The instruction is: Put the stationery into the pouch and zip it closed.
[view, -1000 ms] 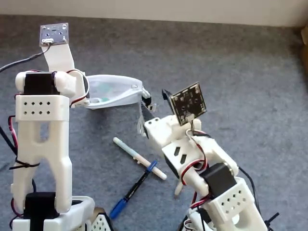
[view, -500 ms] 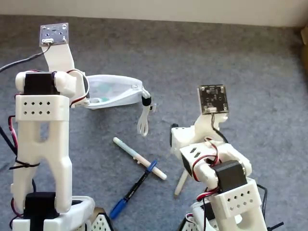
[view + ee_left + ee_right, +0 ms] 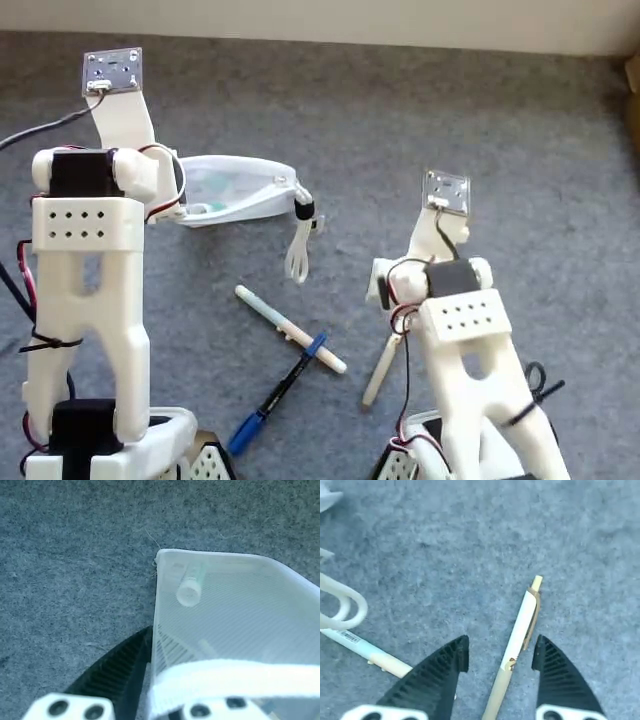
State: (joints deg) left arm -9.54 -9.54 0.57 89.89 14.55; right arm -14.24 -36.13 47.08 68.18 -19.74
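left arm [image 3: 85, 290]: is standing tall at the left of the high view, reaching away from the base, with its wrist turning in toward the pouch's end.
left gripper [image 3: 159, 672]: is pinching the pouch's edge. One black finger [image 3: 120, 672] is pressing on the outside of the mesh; the other is sitting behind the mesh and is hard to make out.
pouch [image 3: 235, 190]: is lying on the grey carpet [image 3: 530, 150] just beside the left arm's wrist, with one end lifted in the left gripper. I cannot tell whether its zip is open.
strap [image 3: 298, 250]: is trailing from the pouch's free end down onto the carpet, toward the white pen.
tube [image 3: 190, 587]: is sitting inside the pouch, its pale capped end showing through the mesh near a corner.
right arm [image 3: 465, 325]: is hunching low at the right, with its wrist tipping steeply down over the cream pen.
right gripper [image 3: 501, 642]: is hanging with its fingers spread wide, one on each side of the cream pen and not closing on it.
cream pen [image 3: 522, 622]: is lying flat on the carpet between the right gripper's fingers, well apart from the pouch.
white pen [image 3: 290, 328]: is lying on the carpet between the arms, outside the pouch.
blue pen [image 3: 272, 398]: is lying nearer the bases, its upper end touching the white pen.
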